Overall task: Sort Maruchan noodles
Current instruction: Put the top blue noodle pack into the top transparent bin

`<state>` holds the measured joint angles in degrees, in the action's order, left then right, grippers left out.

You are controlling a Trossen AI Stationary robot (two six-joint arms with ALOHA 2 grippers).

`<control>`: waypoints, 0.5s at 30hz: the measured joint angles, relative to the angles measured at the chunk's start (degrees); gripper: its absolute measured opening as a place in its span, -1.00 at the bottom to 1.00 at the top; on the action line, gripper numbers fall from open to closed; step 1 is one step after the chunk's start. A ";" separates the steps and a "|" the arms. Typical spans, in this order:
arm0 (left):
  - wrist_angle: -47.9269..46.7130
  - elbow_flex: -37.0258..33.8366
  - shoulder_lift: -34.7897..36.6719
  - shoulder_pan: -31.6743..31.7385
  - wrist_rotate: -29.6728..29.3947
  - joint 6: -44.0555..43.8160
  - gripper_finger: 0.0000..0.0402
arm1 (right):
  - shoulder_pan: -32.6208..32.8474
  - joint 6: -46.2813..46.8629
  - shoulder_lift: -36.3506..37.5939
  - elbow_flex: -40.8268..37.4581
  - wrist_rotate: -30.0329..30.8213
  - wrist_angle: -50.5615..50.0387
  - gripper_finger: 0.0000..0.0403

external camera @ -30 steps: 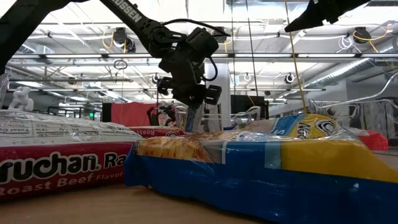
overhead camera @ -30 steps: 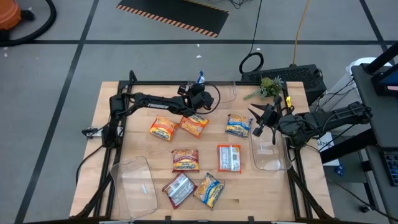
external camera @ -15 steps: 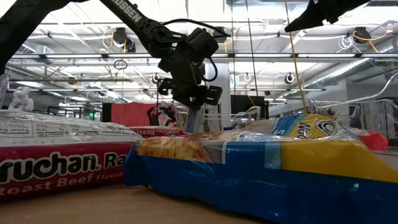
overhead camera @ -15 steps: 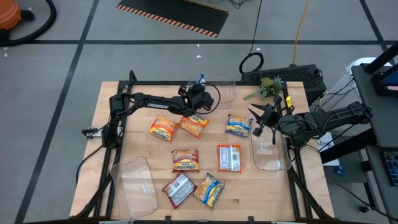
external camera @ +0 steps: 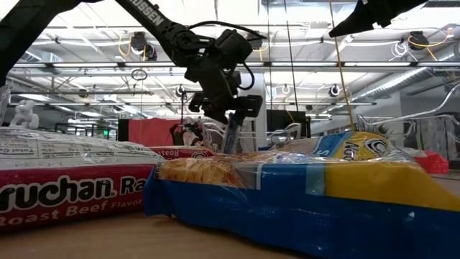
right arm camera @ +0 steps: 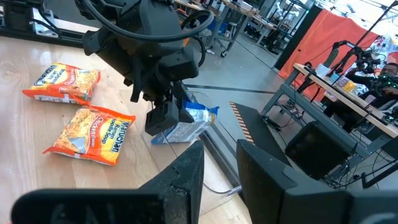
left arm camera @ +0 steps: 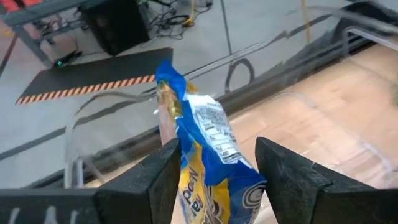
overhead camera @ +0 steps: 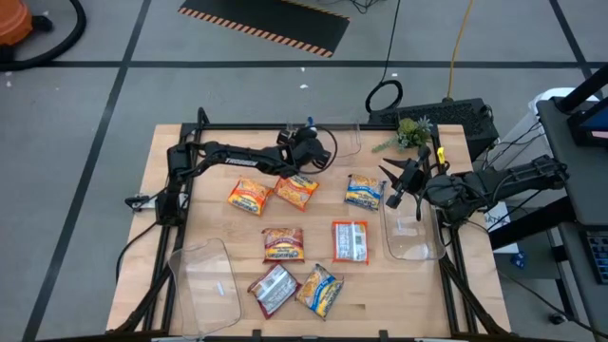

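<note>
My left gripper (overhead camera: 305, 141) is stretched toward the table's far edge, beside the far clear bin (overhead camera: 338, 135), and is opening around a blue-and-yellow noodle packet (left arm camera: 202, 140). The low view shows that packet (external camera: 231, 134) below the fingers. Several other packets lie flat on the table: two orange (overhead camera: 249, 197) (overhead camera: 296, 190), one blue-and-yellow (overhead camera: 364, 190), two red (overhead camera: 283, 244) (overhead camera: 350, 240), a brown-silver one (overhead camera: 274, 289) and another blue-and-yellow one (overhead camera: 320, 290). My right gripper (overhead camera: 390, 187) hangs open over the right clear bin (overhead camera: 414, 228), touching nothing. My left gripper is letting go of the blue-and-yellow packet between its two fingers (left arm camera: 155, 177), across the packet's flat faces near one end (left arm camera: 211, 180). The fingers slant down toward the far edge. The packet sticks out past the fingertips, its blue sealed end (left arm camera: 166, 73) foremost, lifted and tilted.
A third clear bin (overhead camera: 204, 282) sits at the table's near left corner. A small green plant (overhead camera: 410, 132) and a black box (overhead camera: 461, 119) stand at the far right. The left arm (overhead camera: 228, 157) lies across the far left of the table.
My left gripper has shifted a little toward the table's right, along the far edge toward the far bin, opening around the packet. The packet has swung with it and tilts slightly more. The right arm has kept still.
</note>
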<state>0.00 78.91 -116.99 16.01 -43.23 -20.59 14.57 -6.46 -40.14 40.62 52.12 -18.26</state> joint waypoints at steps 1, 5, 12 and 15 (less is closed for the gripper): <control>0.76 0.00 0.00 -0.02 0.25 0.74 0.05 | 0.00 0.00 -0.02 0.00 0.00 0.00 -0.55; 1.39 -0.04 0.84 -0.02 3.09 3.01 0.05 | 0.00 0.05 0.00 0.00 0.00 0.00 -0.55; -0.29 -0.04 5.31 0.29 12.45 7.59 0.05 | 0.02 2.06 -0.02 0.00 -2.54 0.06 -0.55; -1.23 -0.04 8.14 0.51 19.25 9.79 0.05 | 0.02 2.79 -0.04 0.00 -4.43 0.28 -0.55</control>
<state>-1.22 78.87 -108.84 16.52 -23.98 -10.80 14.59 -3.67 -40.18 40.62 47.70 -17.98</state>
